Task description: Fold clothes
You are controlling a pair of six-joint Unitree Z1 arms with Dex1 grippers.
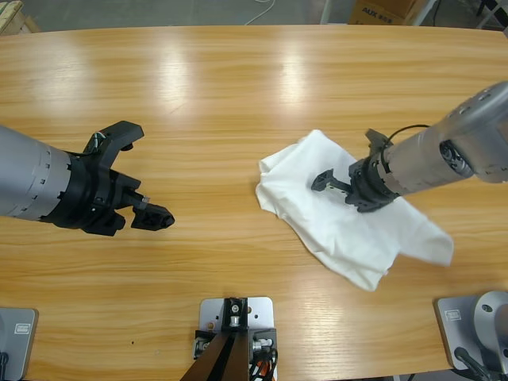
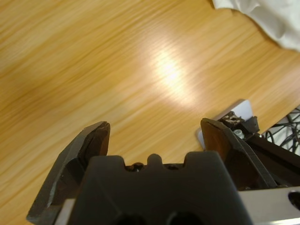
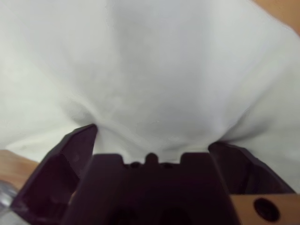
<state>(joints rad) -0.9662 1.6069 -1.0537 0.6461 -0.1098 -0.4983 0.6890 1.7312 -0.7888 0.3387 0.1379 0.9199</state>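
Observation:
The clothes, one crumpled white T-shirt (image 1: 349, 234), lie in a loose heap on the right half of the wooden table (image 1: 222, 95). My right gripper (image 1: 340, 168) comes in from the right and is down on the middle of the heap, jaws open. White cloth (image 3: 150, 70) fills the right wrist view and lies across the gap of that gripper (image 3: 152, 137). My left gripper (image 1: 145, 175) hovers open over bare wood at the left, well clear of the shirt. In the left wrist view that gripper (image 2: 155, 125) holds nothing, and a corner of the shirt (image 2: 274, 18) shows at the top right.
Bare wood stretches between the two arms and along the far side of the table. Beyond the far edge are a cardboard box (image 1: 381, 11) and a white cable (image 1: 260, 13) on the floor.

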